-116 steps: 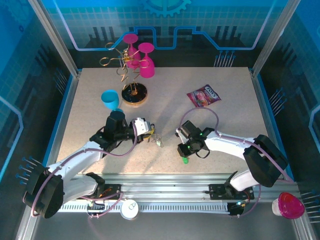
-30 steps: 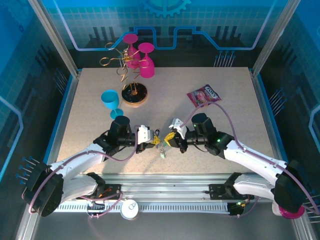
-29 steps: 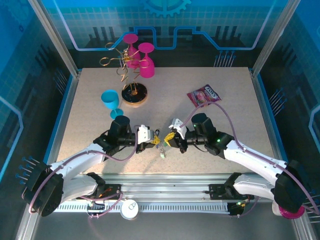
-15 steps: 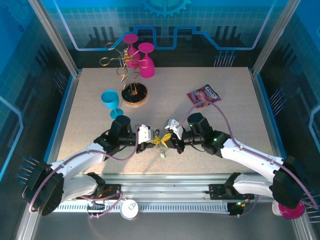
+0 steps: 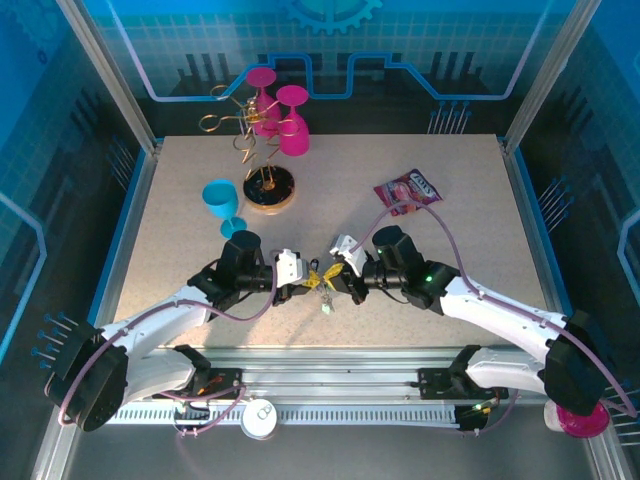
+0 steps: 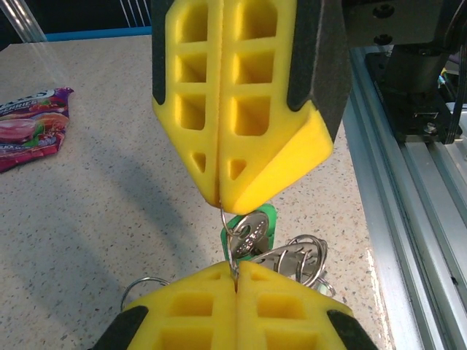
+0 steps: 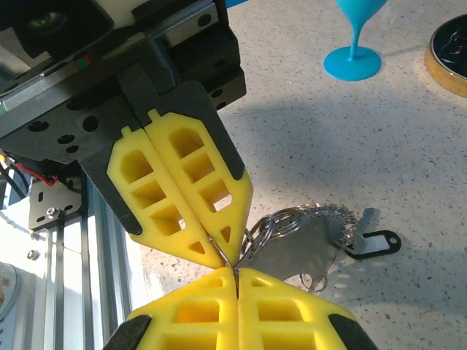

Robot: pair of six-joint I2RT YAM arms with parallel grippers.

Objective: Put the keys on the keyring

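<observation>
The 2 grippers meet tip to tip near the cup [image 5: 221, 197], front-right of it. The left gripper [image 6: 235, 268] and the right gripper [image 7: 235, 271] each pinch the thin keyring [image 6: 225, 232] wire, jaws closed. The keys [image 6: 292, 259] bunch just beside the tips.

Jaws pinched closed, left arm [image 5: 160, 315] and right arm [image 5: 490, 305] meet.

a blue cup [image 5: 221, 197] stands near a gold wire stand [image 5: 268, 186] on the table [image 5: 470, 225]. two pink cups [image 5: 293, 128] sit behind it; a snack packet [image 5: 408, 190] lies well apart.
</observation>
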